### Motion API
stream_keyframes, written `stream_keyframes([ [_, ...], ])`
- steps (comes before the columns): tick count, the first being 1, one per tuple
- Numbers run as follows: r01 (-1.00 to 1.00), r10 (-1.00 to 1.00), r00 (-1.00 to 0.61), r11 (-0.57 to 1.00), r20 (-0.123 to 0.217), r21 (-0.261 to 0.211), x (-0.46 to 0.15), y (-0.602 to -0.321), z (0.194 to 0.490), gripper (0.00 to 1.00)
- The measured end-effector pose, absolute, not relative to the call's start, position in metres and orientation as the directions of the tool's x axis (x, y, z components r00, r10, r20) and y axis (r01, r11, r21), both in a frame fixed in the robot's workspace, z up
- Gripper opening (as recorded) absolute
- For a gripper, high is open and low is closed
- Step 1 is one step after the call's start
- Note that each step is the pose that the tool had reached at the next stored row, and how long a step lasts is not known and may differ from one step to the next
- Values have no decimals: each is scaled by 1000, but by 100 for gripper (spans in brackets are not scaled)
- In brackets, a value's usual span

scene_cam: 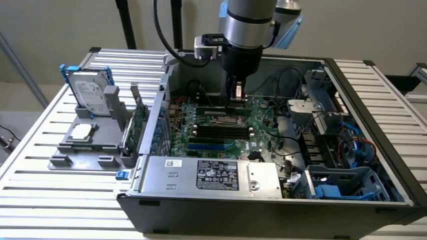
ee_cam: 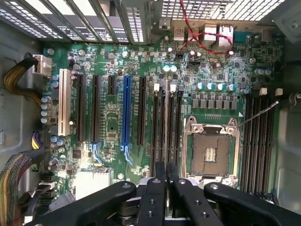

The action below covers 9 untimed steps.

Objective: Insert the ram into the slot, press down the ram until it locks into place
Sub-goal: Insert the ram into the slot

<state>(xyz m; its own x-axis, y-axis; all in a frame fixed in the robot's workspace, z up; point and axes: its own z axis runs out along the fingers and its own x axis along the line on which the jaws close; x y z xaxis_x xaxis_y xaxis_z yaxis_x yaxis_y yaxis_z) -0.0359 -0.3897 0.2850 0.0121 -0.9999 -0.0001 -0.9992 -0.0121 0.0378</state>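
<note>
End effector (scene_cam: 237, 96) low over motherboard (scene_cam: 261, 119) — inside open case (scene_cam: 267, 215)

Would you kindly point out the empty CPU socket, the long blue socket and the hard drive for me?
CPU socket (ee_cam: 210, 154): wrist view, centre of its contact field.
Blue socket (ee_cam: 125, 113): wrist view, middle of its length.
Hard drive (scene_cam: 89, 94): exterior view, its labelled face.

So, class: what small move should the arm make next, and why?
Probably ease straight down a little. The gripper holds the ram edge-on, lined up along the black slots, but in the exterior view it hangs above the motherboard, so the ram looks unseated.
</note>
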Motion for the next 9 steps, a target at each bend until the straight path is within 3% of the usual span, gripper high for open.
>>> stream_keyframes([
  [9, -999, -999, 4, -3, 32, 38, -35, -390, 275, 13],
])
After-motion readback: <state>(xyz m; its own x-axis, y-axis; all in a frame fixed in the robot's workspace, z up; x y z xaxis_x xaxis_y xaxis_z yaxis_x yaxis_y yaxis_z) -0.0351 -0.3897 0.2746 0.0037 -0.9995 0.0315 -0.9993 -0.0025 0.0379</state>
